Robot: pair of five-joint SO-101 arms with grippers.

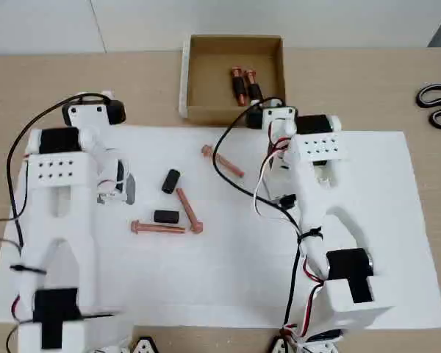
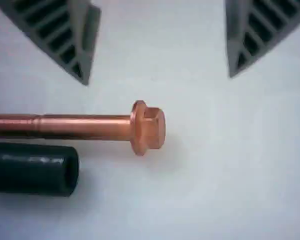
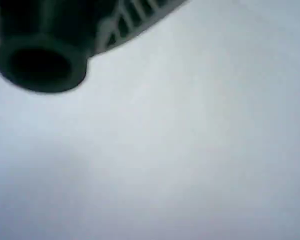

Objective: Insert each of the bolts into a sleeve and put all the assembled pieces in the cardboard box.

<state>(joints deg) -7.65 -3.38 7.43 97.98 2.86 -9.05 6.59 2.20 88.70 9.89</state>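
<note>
Left hand (image 2: pixel 157 79) is seen spread wide over the white sheet (image 2: pixel 230 175), with the head of a copper bolt (image 2: pixel 90 126) lying near the gap between its fingers, untouched. A black sleeve (image 2: pixel 32 169) is laid just beside the bolt's shaft. Right hand (image 3: pixel 85 30) is pinched on a second sleeve (image 3: pixel 40 65), whose open end is shown. Two assembled pieces (image 1: pixel 244 84) are laid in the cardboard box (image 1: pixel 187 73) on the counter (image 1: pixel 59 81).
</note>
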